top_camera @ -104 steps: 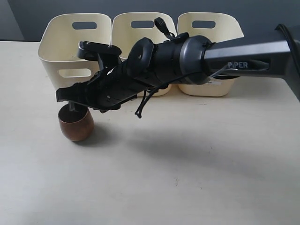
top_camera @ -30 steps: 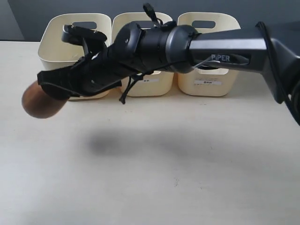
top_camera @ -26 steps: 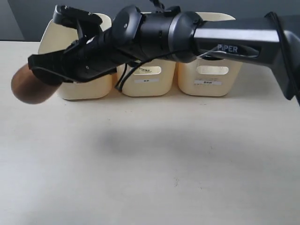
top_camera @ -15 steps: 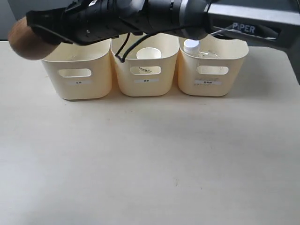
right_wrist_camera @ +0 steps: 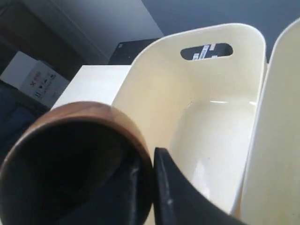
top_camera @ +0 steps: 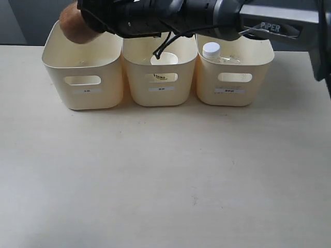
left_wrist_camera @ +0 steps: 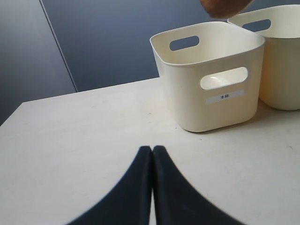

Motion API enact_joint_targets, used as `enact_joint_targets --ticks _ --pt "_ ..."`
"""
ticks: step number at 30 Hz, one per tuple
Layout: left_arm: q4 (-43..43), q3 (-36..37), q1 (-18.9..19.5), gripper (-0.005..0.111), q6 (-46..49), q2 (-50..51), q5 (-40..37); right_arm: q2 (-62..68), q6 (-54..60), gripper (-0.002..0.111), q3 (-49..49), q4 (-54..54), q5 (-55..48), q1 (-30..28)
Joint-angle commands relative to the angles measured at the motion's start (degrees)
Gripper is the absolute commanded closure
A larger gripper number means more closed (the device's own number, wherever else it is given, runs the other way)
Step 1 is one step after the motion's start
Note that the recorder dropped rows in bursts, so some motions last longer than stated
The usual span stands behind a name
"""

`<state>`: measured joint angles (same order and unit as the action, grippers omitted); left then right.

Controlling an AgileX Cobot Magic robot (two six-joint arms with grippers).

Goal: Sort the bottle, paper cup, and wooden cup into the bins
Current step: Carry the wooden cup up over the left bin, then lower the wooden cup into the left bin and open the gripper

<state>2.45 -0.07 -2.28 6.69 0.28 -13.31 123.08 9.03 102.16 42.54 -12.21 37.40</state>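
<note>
Pinching the rim of the rounded reddish-brown wooden cup [top_camera: 74, 25] in the narrowly parted black right gripper [right_wrist_camera: 146, 164], one finger inside. Hanging above the back-left rim of the leftmost cream plastic bin [top_camera: 83, 80], long axis near-level, base pointing left. Pressing the left gripper [left_wrist_camera: 152, 150] closed, empty.

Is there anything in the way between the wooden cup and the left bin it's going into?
Nothing visible. The right gripper holds the wooden cup by its rim just above the left bin, whose top is open, and the part of the bin's inside that shows is bare.
</note>
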Motion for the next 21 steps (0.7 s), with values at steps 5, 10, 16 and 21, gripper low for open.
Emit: enact_joint_targets --ticks 5,10,16,21 --pt "0.05 0.07 -0.18 0.107 -0.11 -0.28 0.05 2.05 1.46 0.099 0.63 -0.08 2.12 -0.01" --pt "0.05 0.07 -0.18 0.107 -0.11 -0.28 0.05 2.14 1.46 0.053 1.08 0.24 0.75 0.34" --pt "0.05 0.07 -0.18 0.107 -0.11 -0.28 0.05 2.14 1.46 0.058 1.08 0.38 -0.39 0.34" --pt "0.05 0.07 -0.18 0.107 -0.11 -0.28 0.05 2.14 1.46 0.058 1.08 0.96 -3.69 0.34"
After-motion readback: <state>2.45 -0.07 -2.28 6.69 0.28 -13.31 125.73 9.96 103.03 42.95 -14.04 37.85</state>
